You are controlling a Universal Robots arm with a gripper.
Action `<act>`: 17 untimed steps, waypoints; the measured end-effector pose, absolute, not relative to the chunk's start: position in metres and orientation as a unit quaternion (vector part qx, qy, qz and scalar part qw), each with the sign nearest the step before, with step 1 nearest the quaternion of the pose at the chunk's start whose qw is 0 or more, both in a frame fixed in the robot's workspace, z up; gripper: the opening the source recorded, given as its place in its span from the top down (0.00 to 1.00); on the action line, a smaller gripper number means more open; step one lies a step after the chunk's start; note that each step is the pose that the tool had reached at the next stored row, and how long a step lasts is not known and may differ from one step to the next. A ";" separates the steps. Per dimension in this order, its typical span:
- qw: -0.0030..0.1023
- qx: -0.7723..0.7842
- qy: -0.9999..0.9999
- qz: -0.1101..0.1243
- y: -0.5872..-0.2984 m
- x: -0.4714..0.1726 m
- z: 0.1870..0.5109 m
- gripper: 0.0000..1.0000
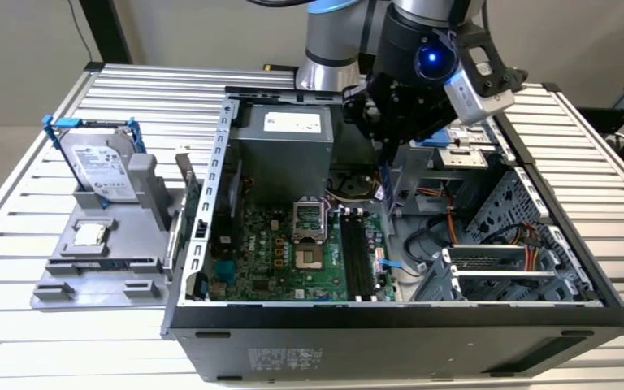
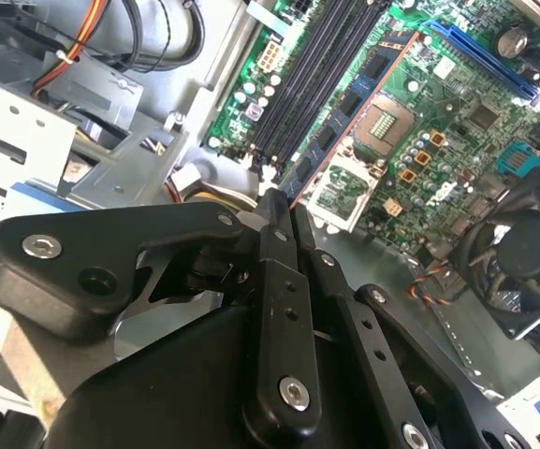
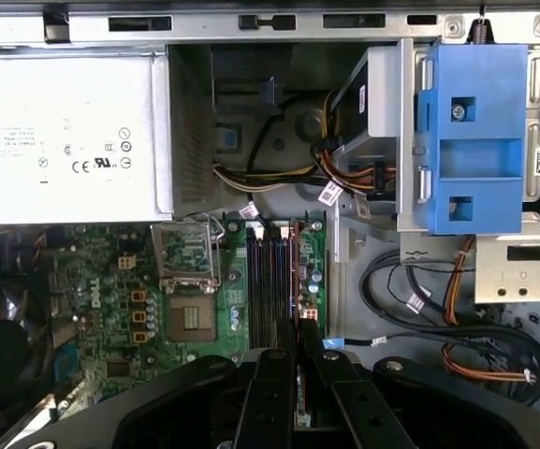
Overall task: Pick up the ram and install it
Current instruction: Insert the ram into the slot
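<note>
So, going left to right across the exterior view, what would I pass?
Hard drive in its blue frame on the grey stand → green motherboard → black memory slots → metal drive cage.

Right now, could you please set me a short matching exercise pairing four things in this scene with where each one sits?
Things:
1. ram
2. hard drive
3. processor chip
4. power supply

Places:
A. lying flat on the grey fixture
B. fixed against the wall of the case
C. clamped between the fingers
D. standing in a blue frame on the grey fixture

Pairs: 1-C; 2-D; 3-A; 4-B
</note>
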State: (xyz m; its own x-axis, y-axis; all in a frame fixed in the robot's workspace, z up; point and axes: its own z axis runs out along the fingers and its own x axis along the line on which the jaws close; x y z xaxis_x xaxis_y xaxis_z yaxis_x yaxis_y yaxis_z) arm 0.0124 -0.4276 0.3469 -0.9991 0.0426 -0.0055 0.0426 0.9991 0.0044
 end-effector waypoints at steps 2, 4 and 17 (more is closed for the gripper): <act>0.003 0.021 1.000 0.002 -0.428 0.012 0.346 1.00; 0.003 0.021 1.000 0.002 -0.428 0.012 0.345 1.00; 0.003 0.021 1.000 0.002 -0.428 0.012 0.337 1.00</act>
State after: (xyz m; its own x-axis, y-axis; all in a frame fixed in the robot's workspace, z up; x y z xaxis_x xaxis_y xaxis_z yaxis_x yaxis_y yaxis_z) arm 0.0125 -0.4275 0.3370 -0.9991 0.0425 -0.0065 0.0425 0.9991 0.0046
